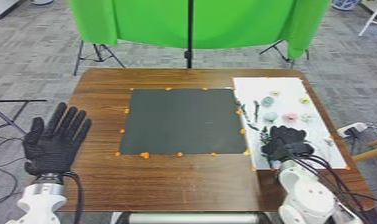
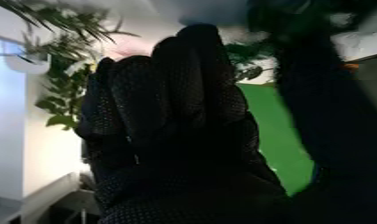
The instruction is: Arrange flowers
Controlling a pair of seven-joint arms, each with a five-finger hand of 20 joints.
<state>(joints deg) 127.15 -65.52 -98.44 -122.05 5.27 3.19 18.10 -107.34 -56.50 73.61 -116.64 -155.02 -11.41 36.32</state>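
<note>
Brown wooden table (image 1: 184,185) bears a dark mat (image 1: 183,122) at its middle and a white board (image 1: 255,85) along its right side, where the flower heads (image 1: 289,116) and green sprigs (image 1: 256,107) lie. The right hand (image 1: 287,139) is low over the board's near part, among the greenery, its fingers curled in; the left hand (image 1: 53,142) lies flat, fingers spread. Probably the first stem is being picked; next calls for lifting one sprig. I count six flower heads, at least three sprigs, one mat, one board.
</note>
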